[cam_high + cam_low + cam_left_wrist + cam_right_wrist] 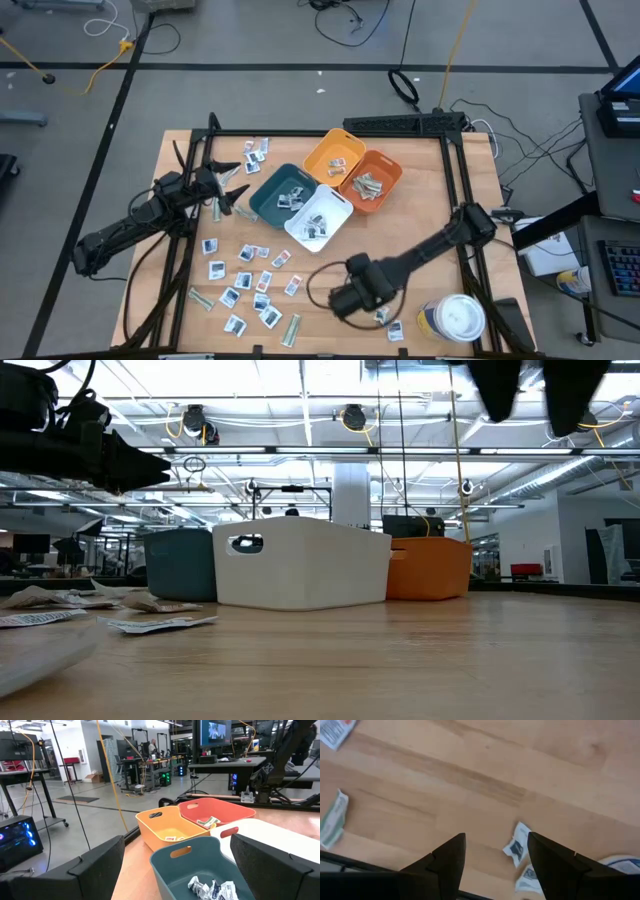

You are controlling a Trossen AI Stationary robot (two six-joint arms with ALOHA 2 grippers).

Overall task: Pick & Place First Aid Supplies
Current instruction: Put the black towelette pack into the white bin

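1. Packets (pixel 247 280) scattered on the table's (pixel 420 215) left front; more inside the teal bin (pixel 284 193) and its neighbours.
2. Right gripper (pixel 495 851) open, empty, low above two packets (pixel 516 845) near the tub (pixel 462 318).
3. Left gripper (pixel 175 857) open, empty, beside the teal bin.

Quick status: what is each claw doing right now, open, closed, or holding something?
Left claw: open, empty, at the teal bin.
Right claw: open, empty, over the table beside a small white packet.
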